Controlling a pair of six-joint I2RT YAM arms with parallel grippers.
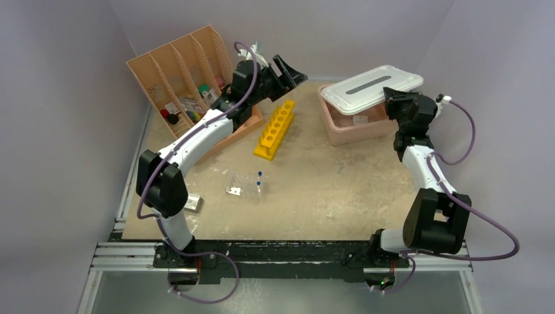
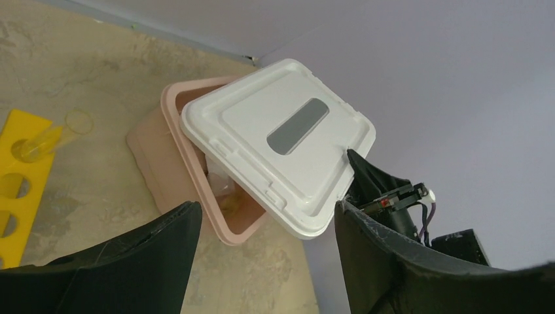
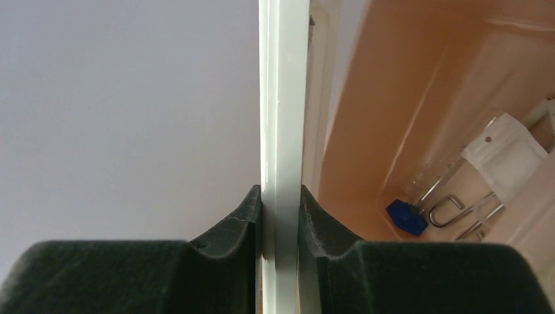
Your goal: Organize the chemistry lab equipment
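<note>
Up top, the fixed camera sits high above and behind both arm bases, looking down and forward over the whole table (image 1: pixel 340 190), far enough back to catch the side walls. The left wrist camera, riding the left gripper (image 1: pixel 292 69) beside the peach organizer (image 1: pixel 177 72), faces rightward across the table: pink tub (image 2: pixel 152 163) and white lid (image 2: pixel 262 163) at middle range, yellow rack (image 2: pixel 29 171) clipped at its left edge. The right wrist camera, on the right gripper (image 3: pixel 281 196), is jammed in close: the lid's edge runs straight up mid-frame between its pads (image 3: pixel 229 242), tub interior on the right. Tub and lid show in all three views; the rack only in top and left wrist.
</note>
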